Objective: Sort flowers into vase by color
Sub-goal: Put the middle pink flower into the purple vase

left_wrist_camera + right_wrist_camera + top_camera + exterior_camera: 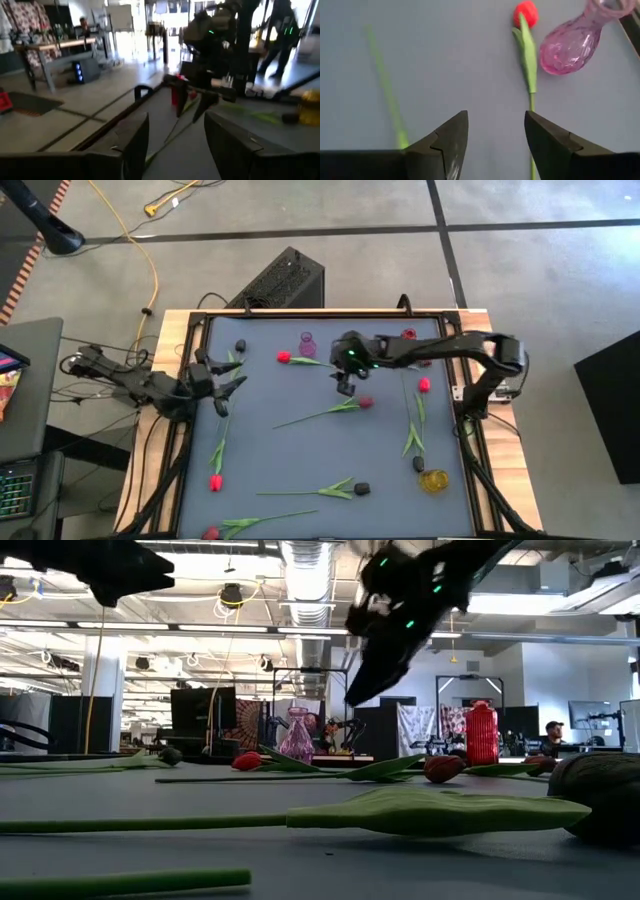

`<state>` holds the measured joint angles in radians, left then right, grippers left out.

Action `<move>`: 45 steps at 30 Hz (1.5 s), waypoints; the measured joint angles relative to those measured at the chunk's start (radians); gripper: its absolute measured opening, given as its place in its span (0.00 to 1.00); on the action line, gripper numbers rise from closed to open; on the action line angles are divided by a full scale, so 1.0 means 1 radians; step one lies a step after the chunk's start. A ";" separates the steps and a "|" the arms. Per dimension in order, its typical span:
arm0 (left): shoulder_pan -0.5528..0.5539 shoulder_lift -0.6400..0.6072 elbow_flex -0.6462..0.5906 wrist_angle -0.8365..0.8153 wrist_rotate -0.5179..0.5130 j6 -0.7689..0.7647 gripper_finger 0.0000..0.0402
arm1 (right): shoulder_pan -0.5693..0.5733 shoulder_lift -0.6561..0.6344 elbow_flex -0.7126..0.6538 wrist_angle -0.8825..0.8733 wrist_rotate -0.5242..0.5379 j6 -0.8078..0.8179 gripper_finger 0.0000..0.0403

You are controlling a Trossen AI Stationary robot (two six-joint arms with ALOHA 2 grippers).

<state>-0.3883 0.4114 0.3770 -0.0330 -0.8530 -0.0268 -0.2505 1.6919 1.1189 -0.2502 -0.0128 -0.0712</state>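
Several tulips lie flat on the grey mat. A red one (284,357) lies beside the pink vase (307,343), a second red one (365,402) is at the middle, and a third (424,385) is to the right. Black ones (240,346) (362,488) lie far left and near the front. My right gripper (346,387) hangs open above the mat's middle, slanting down. In its wrist view the red tulip (525,12) and pink vase (575,42) lie ahead of its fingers (496,135). My left gripper (232,380) is open and level over the mat's left edge.
A red vase (408,335) stands at the far right of the mat and a yellow vase (434,480) at the near right. More tulips (215,482) (210,532) lie near the front left. A raised dark frame (190,340) borders the mat.
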 joint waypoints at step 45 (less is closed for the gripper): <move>0.246 0.310 0.102 -0.065 0.268 -0.154 0.46 | -0.084 0.345 0.188 -0.110 -0.001 -0.037 0.06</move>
<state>-0.1421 0.7219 0.4789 -0.0983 -0.5850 -0.1806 -0.3342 2.0367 1.3067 -0.3602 -0.0137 -0.1083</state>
